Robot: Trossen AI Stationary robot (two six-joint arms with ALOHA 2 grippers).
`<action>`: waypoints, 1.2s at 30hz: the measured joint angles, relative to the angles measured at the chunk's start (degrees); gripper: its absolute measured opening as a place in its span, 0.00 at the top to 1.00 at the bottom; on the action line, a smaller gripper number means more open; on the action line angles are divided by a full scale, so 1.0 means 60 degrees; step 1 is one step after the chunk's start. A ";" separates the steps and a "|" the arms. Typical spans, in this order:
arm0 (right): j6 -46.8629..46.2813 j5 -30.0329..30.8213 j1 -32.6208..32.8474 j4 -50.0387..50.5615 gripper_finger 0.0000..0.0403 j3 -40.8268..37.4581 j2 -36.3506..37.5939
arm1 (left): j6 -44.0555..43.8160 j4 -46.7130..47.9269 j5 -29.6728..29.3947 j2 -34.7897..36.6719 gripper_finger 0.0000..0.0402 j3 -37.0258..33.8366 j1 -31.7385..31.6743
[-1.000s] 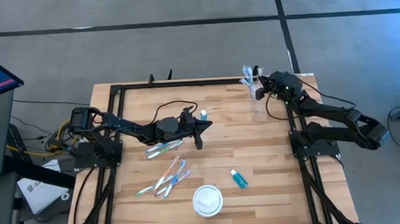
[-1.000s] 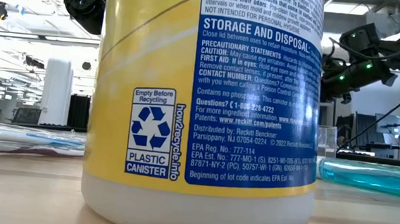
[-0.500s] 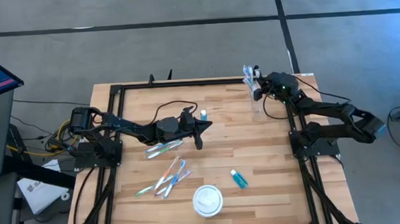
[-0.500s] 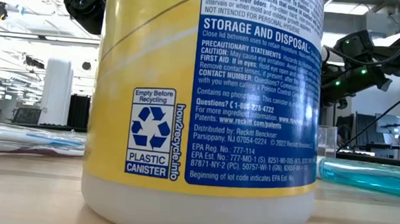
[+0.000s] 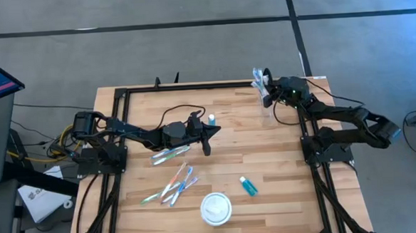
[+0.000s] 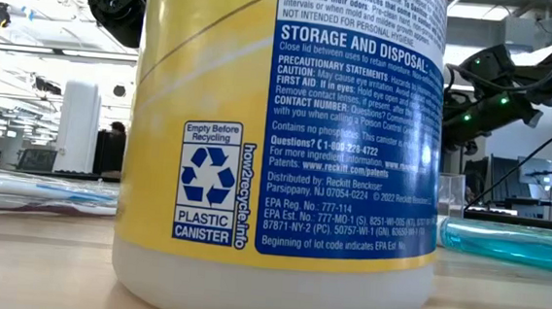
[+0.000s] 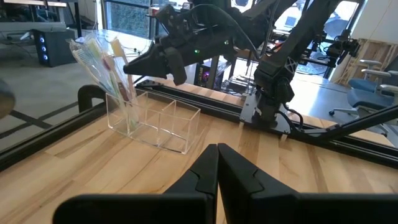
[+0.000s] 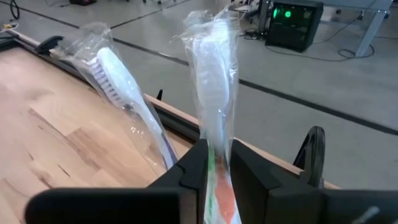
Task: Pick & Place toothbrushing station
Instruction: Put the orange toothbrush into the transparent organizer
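Right end effector (image 8: 217, 154): narrow, fingers closed against wrapped toothbrush (image 8: 211, 74), held upright over clear holder (image 7: 155, 121).
Left end effector (image 7: 217, 168): shut, empty, parked mid-surface (image 5: 267, 156).

Risks:
- Slippery wrapper; brush may slide if grip is loosened early.
- Second wrapped toothbrush (image 8: 124, 81), just beside right end effector, may be knocked on withdrawal.
- Light holder may be tipped.

Counts:
- Brushes at holder: several seen.
- Loose brushes: two clusters, one (image 5: 169, 155) just beside left end effector, other (image 5: 174, 184) nearer front; number unclear.
- Tubes: two (image 5: 248, 186) (image 5: 211, 119).
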State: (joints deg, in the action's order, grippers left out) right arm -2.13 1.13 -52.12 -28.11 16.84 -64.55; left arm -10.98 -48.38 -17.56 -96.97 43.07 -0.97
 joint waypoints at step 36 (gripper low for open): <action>0.0599 -0.0688 -0.0216 0.0154 0.55 0.0018 0.0310 | 0.0000 0.0059 0.0003 0.0000 1.00 0.0004 0.0000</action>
State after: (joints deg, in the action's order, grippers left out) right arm 1.46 -3.01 -53.41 -27.19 16.95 -62.70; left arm -10.98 -48.03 -17.54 -96.97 43.09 -0.97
